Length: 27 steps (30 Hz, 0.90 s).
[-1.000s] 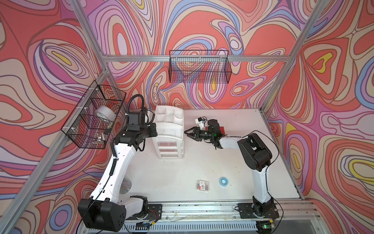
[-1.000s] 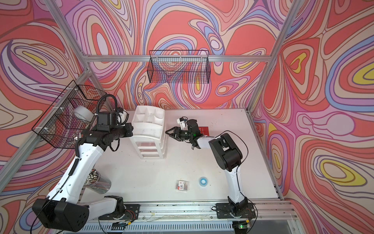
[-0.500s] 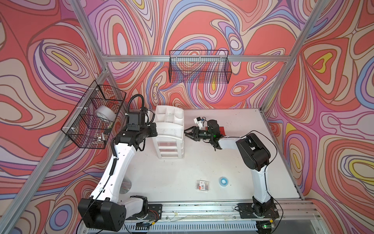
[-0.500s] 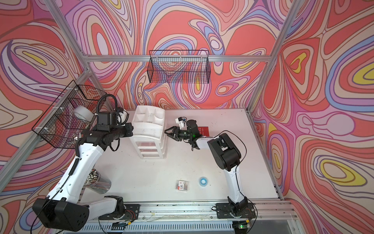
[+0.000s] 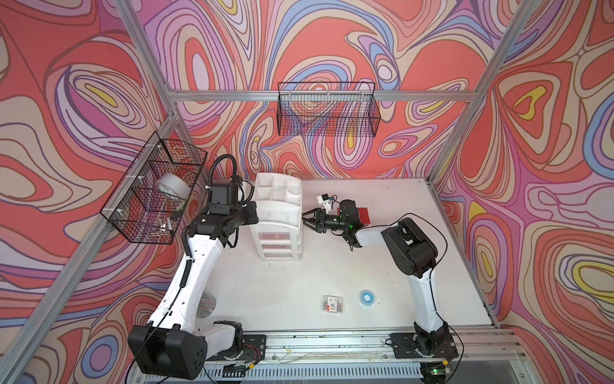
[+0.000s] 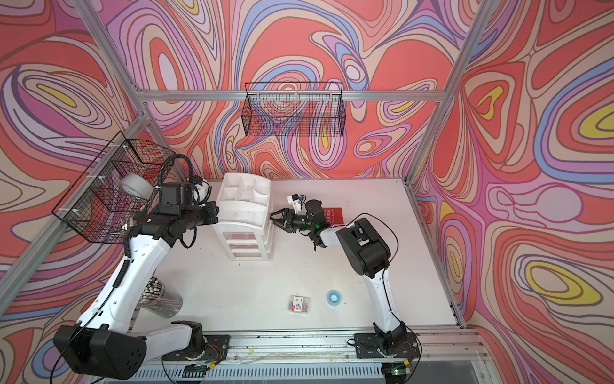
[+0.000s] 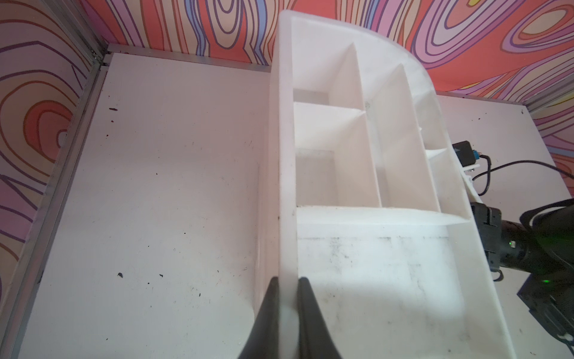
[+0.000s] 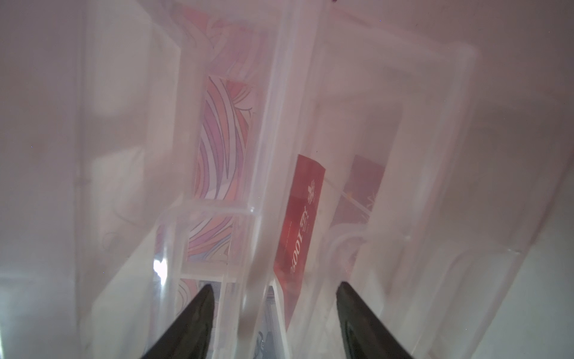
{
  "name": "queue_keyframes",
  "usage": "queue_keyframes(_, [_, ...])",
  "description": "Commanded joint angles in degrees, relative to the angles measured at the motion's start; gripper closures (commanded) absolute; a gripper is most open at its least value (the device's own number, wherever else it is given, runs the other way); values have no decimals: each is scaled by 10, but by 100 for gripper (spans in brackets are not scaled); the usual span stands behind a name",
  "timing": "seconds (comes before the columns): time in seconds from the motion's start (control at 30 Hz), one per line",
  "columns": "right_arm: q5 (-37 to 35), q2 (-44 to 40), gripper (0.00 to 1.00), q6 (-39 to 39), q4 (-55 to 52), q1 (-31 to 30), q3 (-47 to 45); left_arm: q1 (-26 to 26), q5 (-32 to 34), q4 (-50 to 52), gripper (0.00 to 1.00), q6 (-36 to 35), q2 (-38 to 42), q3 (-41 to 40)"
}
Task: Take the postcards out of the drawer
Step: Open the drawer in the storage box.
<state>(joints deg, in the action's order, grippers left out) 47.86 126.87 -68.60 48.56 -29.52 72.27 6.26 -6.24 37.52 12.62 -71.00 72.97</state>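
L gripper (image 7: pixel 288 281) is pinched tight on the left rim of the drawer unit (image 5: pixel 279 212), bracing it. R gripper (image 5: pixel 305 221) sits at the unit's right side, about halfway up, claw spread & holding nothing. Its tips are v. close to the plastic, can't tell if touching. One postcard (image 6: pixel 335 215) is already out, lying flat on the table (image 5: pixel 332 266) just right of the unit, behind the R wrist. Thru the cloudy drawers (image 8: pixel 341 93) in the R wrist view I make out 2 more: the "100%" card (image 8: pixel 302 217) in one, and a fainter red card (image 8: pixel 366 186) in the one beside it. Both top views also show red behind the unit's front. So approx a third done, I'd say, and the step in hand looks like lining up on the next drawer. They look shut from the front, tho not sure. Next move prob. needs R to come round to the unit's front, nip a drawer lip & pull straight out while L stops the unit sliding. Then a low, shallow pinch on a card edge, since it's thin & lies flat.
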Motion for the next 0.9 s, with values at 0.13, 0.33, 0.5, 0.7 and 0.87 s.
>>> queue_keyframes(0.13, [2,29,37,-61,98,-15,-16,0,-31,26,100,-12,-18,-10])
queue_keyframes(0.33, [-1,39,37,-103,161,-19,-24,0,-34,25,100,-11,-19,-11])
queue_keyframes(0.5, [-4,53,38,-139,215,-19,-24,0,-33,28,100,-12,-19,-11])
queue_keyframes(0.7, [-2,48,40,-144,222,-19,-26,0,-23,32,100,-14,-17,-9])
queue_keyframes(0.87, [0,39,41,-142,228,-16,-30,0,-16,34,100,-14,-18,-9])
